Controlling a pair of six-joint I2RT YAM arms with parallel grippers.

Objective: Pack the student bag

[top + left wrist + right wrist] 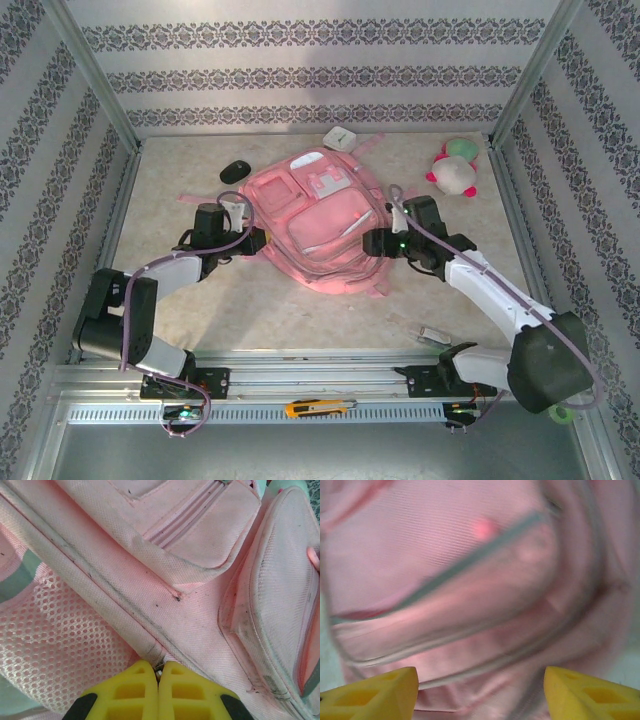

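The student bag (318, 225), a big pink backpack with zipped front pockets, lies flat in the middle of the table. My left gripper (259, 240) is at the bag's left edge. In the left wrist view its yellow fingers (131, 690) are pressed together, and the left gripper (158, 666) pinches a small metal piece, apparently a zip pull, at the seam beside the mesh side pocket (60, 640). My right gripper (371, 241) is at the bag's right edge. In the right wrist view it (479, 680) stands open, fingertips (395, 685) wide apart, with blurred pink bag fabric (470, 580) close ahead.
A black mouse (235, 171) and a white flat object (340, 138) lie behind the bag. A pink-white-green plush toy (455, 168) sits at the back right. A small silver item (432, 336) lies near the right arm's base, and an orange knife (318, 407) is on the front rail.
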